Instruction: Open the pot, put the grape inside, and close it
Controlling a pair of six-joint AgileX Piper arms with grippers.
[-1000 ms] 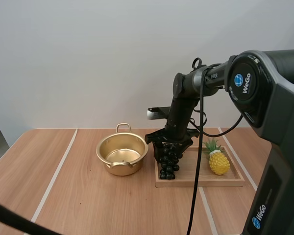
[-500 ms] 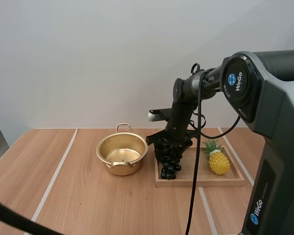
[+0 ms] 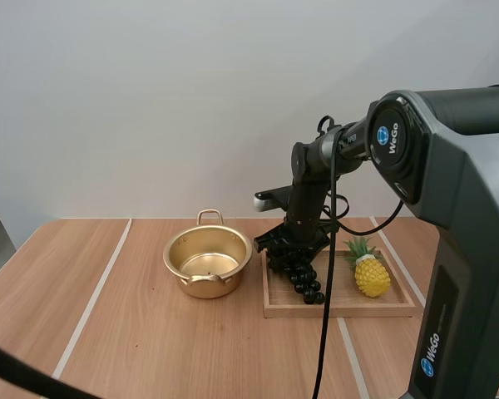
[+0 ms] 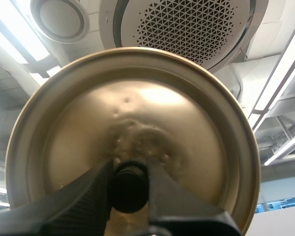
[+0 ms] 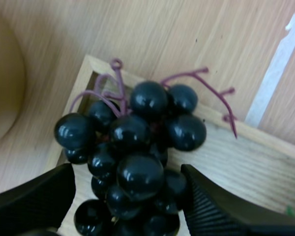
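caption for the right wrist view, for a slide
Right claw straddles the grapes at the tray corner, pot alongside.

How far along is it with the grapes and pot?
Done: the pot stands open, the lid held in the left hand. In hand: the right hand is open around the grapes over the tray. Still to do: dropping them in and closing the pot.

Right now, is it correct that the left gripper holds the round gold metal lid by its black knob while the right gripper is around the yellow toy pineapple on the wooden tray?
Not quite: the right wrist view shows the right gripper around the bunch of dark glossy grapes, not the yellow toy pineapple. The left gripper does hold the round gold metal lid.
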